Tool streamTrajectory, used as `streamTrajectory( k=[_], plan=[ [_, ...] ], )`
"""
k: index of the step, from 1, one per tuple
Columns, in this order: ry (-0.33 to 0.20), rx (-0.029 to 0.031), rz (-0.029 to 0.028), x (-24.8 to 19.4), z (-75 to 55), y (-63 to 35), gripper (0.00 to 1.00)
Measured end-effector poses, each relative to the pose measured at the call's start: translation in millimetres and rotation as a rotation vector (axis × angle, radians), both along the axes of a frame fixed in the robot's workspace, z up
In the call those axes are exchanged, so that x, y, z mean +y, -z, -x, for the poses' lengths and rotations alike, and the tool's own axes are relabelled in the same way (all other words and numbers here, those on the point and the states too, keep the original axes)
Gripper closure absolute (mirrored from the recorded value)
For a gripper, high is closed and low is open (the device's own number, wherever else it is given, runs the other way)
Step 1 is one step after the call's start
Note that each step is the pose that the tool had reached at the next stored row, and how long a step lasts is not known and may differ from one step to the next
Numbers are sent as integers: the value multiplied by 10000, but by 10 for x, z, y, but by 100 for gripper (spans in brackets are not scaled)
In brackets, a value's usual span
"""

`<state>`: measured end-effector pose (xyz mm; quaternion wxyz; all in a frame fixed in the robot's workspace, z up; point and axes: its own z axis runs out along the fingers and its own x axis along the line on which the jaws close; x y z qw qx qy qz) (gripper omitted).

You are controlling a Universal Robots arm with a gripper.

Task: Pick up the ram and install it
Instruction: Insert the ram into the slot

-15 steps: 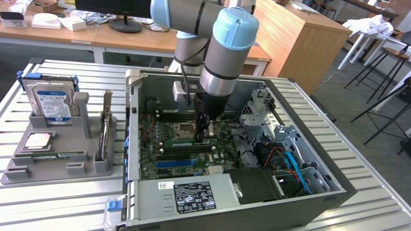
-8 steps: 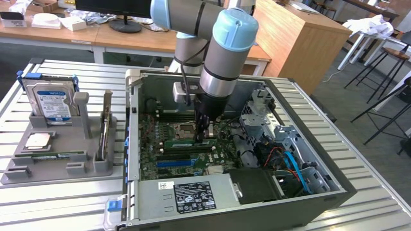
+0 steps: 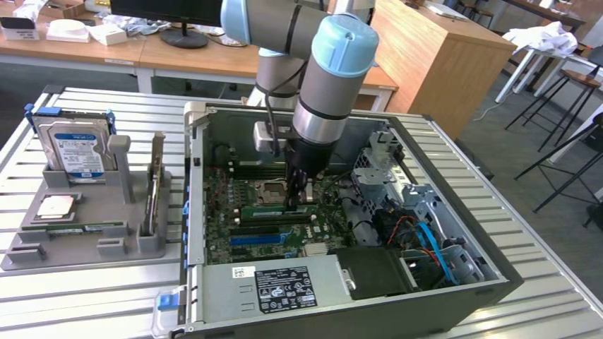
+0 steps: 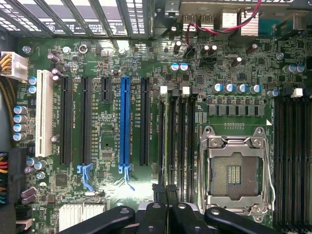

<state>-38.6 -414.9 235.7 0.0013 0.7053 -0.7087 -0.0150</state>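
- Your gripper (image 3: pixel 301 203) is clenched on the ram (image 3: pixel 273 210), which sits at the slots (image 4: pixel 176 141) beside the socket (image 4: pixel 234 173).
- Hold it upright, line it up with one slot, and press evenly.

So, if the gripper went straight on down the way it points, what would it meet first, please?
Most likely the black memory slots beside the open processor socket. The gripper points down at them, fingers shut on the ram, which would land first. Whether it already touches them is unclear.

Labels on the power supply (image 3: pixel 285 288) and hard drive (image 3: pixel 78 150) seem unreadable.
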Motion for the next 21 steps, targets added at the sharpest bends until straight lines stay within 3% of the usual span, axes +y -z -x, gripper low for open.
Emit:
streamTrajectory(
  k=[21],
  plan=[
    [0, -1, -2, 0, 0, 45, 89]
  ],
)
